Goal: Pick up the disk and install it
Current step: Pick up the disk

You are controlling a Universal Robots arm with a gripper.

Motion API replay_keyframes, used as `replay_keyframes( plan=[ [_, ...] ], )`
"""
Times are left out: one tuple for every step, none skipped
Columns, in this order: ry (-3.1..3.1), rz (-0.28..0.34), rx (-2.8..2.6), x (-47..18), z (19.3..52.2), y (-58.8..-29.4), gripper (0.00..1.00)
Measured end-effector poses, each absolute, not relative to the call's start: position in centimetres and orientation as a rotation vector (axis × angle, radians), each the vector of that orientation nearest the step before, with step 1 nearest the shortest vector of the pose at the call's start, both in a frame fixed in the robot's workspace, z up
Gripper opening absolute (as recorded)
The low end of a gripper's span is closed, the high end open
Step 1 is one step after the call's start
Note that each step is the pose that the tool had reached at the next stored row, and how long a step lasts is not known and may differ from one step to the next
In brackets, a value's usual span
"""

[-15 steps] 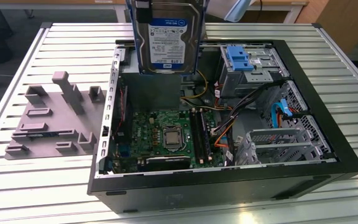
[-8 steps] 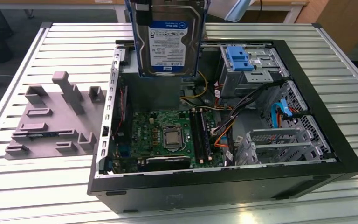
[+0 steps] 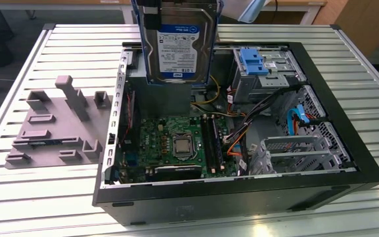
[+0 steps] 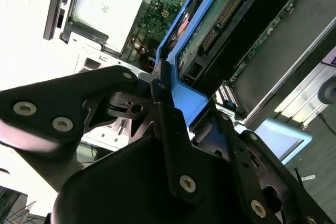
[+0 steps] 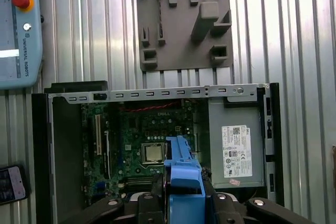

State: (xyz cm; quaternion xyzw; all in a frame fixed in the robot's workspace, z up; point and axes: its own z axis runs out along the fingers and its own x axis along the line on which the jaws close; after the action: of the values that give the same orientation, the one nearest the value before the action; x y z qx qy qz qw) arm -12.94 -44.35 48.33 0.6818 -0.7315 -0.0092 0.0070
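Observation:
The disk hangs upright in the air over the far side of the open computer case, its white-and-blue label facing the exterior view. Its blue rail frame sits between my fingers in both wrist views. My gripper is shut on that frame, one dark finger pressed against the blue plastic. The disk's green circuit-board underside shows in the second wrist view. Below it lies the motherboard.
A drive bay with a blue bracket and metal cages fill the case's right side in the exterior view. The grey power supply sits in one corner. A grey fixture plate, a teach pendant and a phone lie on the slatted table.

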Motion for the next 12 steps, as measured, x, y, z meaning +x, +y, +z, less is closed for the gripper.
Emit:
replay_keyframes(
  plan=[
    [-2.288,-0.029,2.132,-12.94,48.33,-44.43,0.36],
    [-2.288,-0.029,2.132,-12.94,48.34,-44.50,0.36],
    [-2.289,-0.029,2.131,-12.94,48.34,-44.58,0.36],
    [-2.289,-0.029,2.131,-12.94,48.33,-44.65,0.36],
    [-2.289,-0.029,2.131,-12.94,48.33,-44.72,0.36],
    [-2.289,-0.029,2.131,-12.94,48.33,-44.78,0.36],
    [-2.289,-0.029,2.131,-12.95,48.33,-44.82,0.36],
    [-2.290,-0.029,2.131,-12.95,48.33,-44.83,0.36],
    [-2.289,-0.029,2.131,-12.94,48.33,-44.84,0.36],
    [-2.289,-0.029,2.131,-12.91,48.33,-44.86,0.36],
    [-2.289,-0.029,2.131,-12.84,48.33,-44.87,0.36],
    [-2.289,-0.029,2.131,-12.70,48.33,-44.87,0.36]
  ],
)
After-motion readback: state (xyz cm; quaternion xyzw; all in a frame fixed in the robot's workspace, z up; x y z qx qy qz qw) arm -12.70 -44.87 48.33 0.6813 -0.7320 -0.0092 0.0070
